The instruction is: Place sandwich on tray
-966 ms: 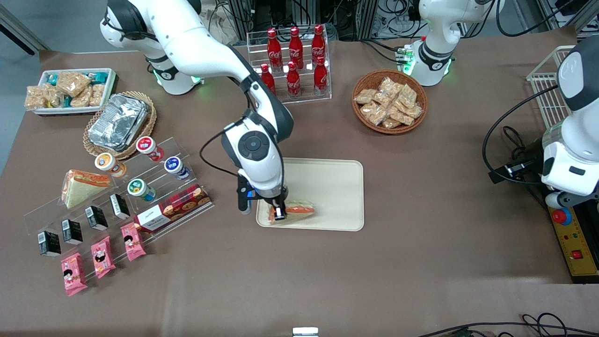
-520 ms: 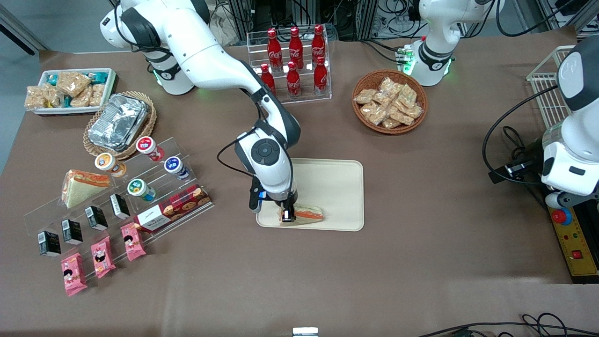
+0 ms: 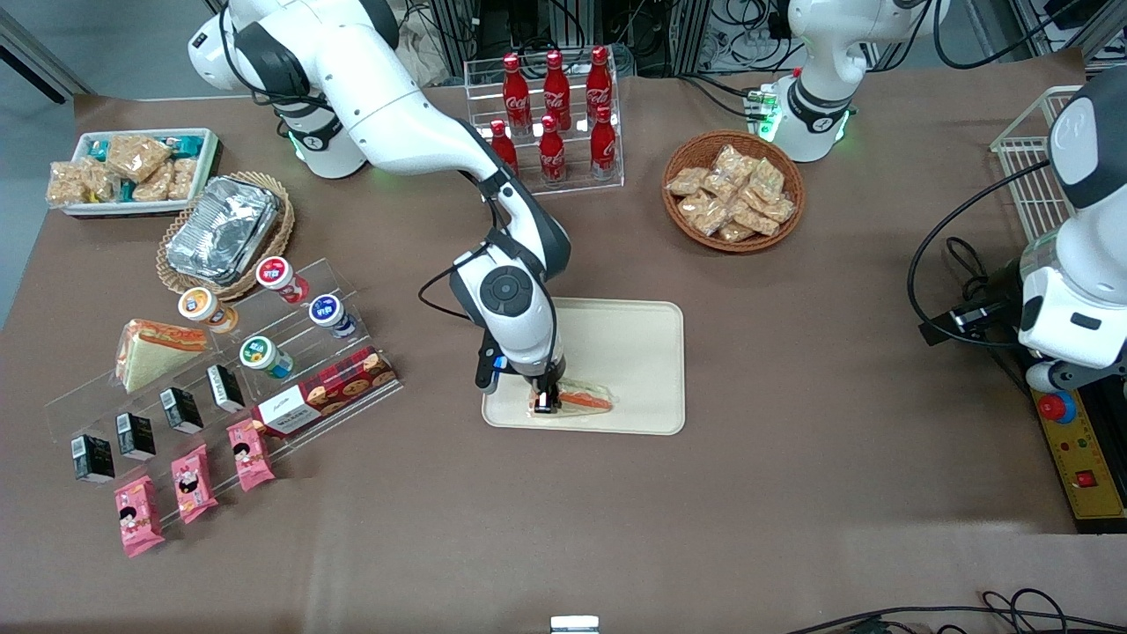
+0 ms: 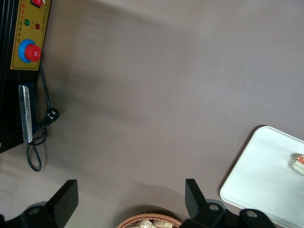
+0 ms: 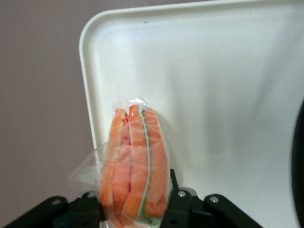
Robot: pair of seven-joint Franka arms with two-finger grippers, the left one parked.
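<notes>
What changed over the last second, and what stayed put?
The gripper, shut on the clear-wrapped triangular sandwich with orange and green filling, carried it toward the parked arm's end, farther in over the cream rectangular tray, and lower. No release yet. The tray and the other wrapped wedge sandwich by the acrylic rack stayed put.

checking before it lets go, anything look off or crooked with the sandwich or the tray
Nothing stands out. The gripper is shut on the sandwich, over the part of the tray nearest the front camera, inside the rim. Its wrap is loose and crinkled but looks intact, and the tray lies flat on the table.
</notes>
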